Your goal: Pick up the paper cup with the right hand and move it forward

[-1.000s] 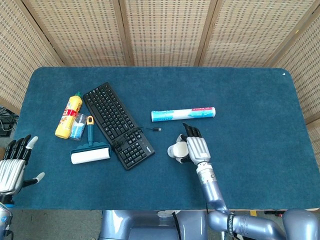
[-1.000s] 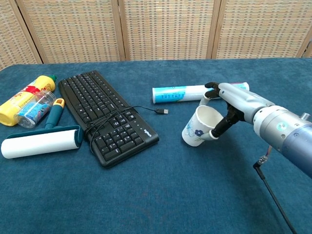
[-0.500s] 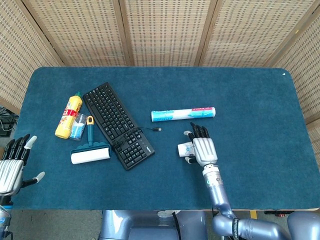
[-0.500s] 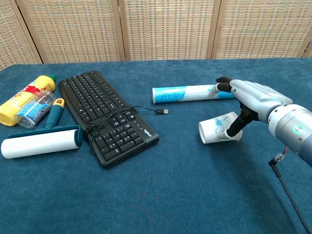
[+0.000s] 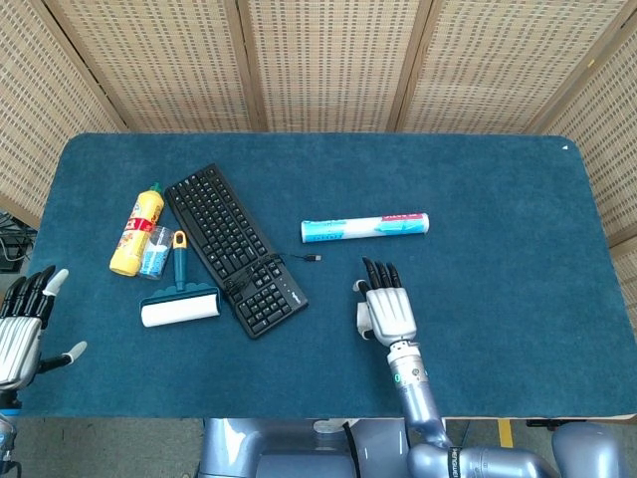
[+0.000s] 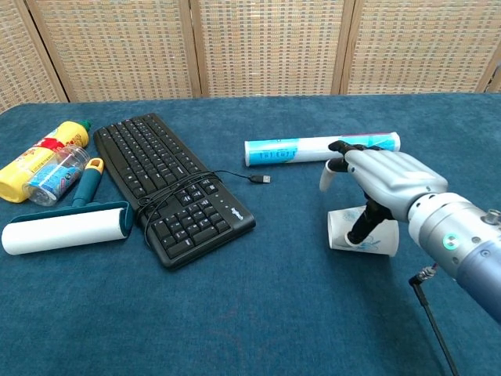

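The white paper cup with a blue print lies on its side on the blue table, mouth to the right. My right hand is spread just over it, fingers stretched forward, thumb hanging down in front of the cup's wall. Nothing is gripped. From the head view the right hand covers most of the cup, and only its left edge shows. My left hand hovers open off the table's near left corner.
A blue-and-white tube lies just beyond the right hand. To the left are a black keyboard with its cable, a lint roller, a yellow bottle and a small clear bottle. Wicker screens stand behind the table.
The cup, tilted in the right hand's grip a second ago, now lies on its side on the table. The right hand has let go, spread flat and shifted slightly nearer.
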Available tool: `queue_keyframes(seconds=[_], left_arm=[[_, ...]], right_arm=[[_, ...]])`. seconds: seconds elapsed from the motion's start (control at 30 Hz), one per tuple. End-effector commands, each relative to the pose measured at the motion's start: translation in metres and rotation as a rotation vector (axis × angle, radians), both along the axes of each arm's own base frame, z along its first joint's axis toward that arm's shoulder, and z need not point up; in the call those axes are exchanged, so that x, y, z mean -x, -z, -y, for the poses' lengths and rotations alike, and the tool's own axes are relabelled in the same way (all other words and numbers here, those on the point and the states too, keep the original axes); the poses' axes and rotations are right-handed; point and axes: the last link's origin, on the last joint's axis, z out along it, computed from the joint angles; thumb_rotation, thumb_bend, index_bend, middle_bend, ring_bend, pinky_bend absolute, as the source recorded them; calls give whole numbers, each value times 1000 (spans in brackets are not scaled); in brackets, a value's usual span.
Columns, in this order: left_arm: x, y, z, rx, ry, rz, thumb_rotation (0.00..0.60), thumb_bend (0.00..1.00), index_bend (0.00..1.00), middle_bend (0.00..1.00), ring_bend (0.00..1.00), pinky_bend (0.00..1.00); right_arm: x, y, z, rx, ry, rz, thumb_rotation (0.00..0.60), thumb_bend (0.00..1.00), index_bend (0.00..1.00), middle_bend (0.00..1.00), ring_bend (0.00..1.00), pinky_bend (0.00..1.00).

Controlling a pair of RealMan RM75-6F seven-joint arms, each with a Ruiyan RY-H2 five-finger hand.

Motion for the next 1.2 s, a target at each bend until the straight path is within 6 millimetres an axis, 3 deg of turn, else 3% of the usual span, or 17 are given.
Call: queue_keyframes(seconds=[0.03,0.67,1.2], left_arm=[[1,-1,0,1,-1,2,600,176,0,0,0,0],[-1,1,1,15,5,7,600,176,0,0,0,0],[-1,1,1,20,7,17,600,177,0,0,0,0]], right_arm=[[0,4,-1,17,27,-48,600,212,372,0,0,0],[2,-2,-8,47,145,-220,600,211,351,0,0,0],[-7,3,-10,37,140,-223,600,211,407,0,0,0]])
